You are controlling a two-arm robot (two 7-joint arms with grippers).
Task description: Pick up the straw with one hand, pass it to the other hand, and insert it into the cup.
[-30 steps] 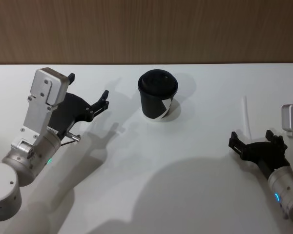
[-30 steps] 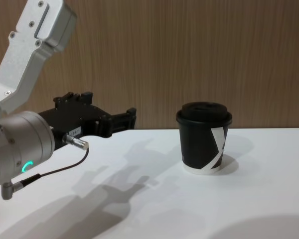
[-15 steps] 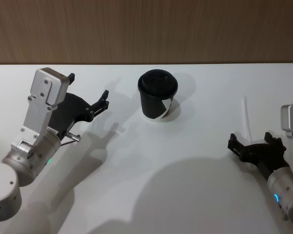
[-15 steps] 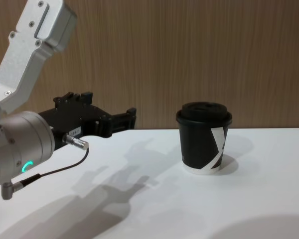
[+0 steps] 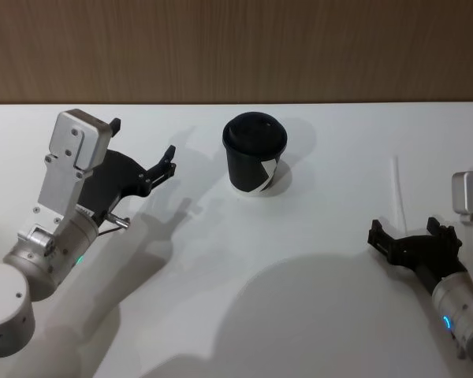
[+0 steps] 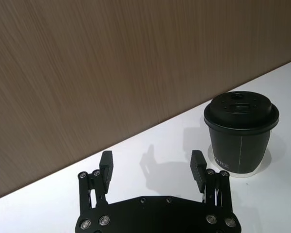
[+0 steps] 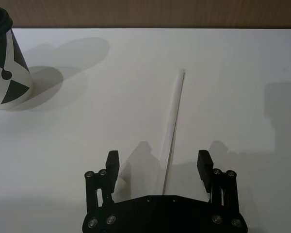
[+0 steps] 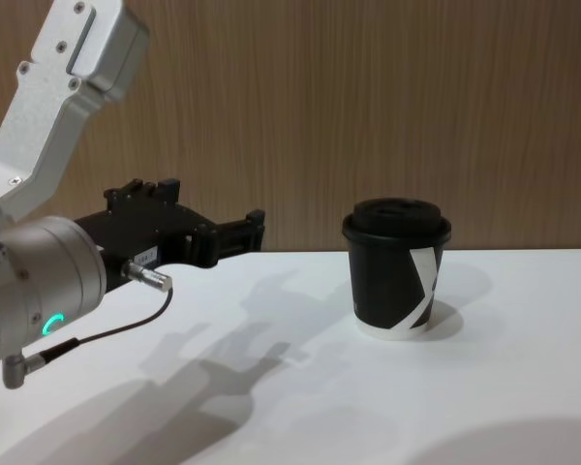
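The black cup (image 5: 255, 153) with its black lid stands upright at the table's far middle, also seen in the chest view (image 8: 397, 276). The white straw (image 5: 398, 193) lies flat on the table at the right, running near to far. My right gripper (image 5: 407, 234) hovers at the straw's near end, open; in the right wrist view the straw (image 7: 173, 126) runs out from between the spread fingers of that gripper (image 7: 157, 162). My left gripper (image 5: 144, 140) is raised at the left, open and empty, pointing toward the cup (image 6: 240, 131).
The white table (image 5: 299, 236) ends at a wood-grain wall (image 5: 236, 47) behind the cup. Shadows of both arms fall across the near half of the tabletop.
My right gripper has shifted slightly toward the near edge over the straw's end. The left arm, the cup and the straw have not moved.
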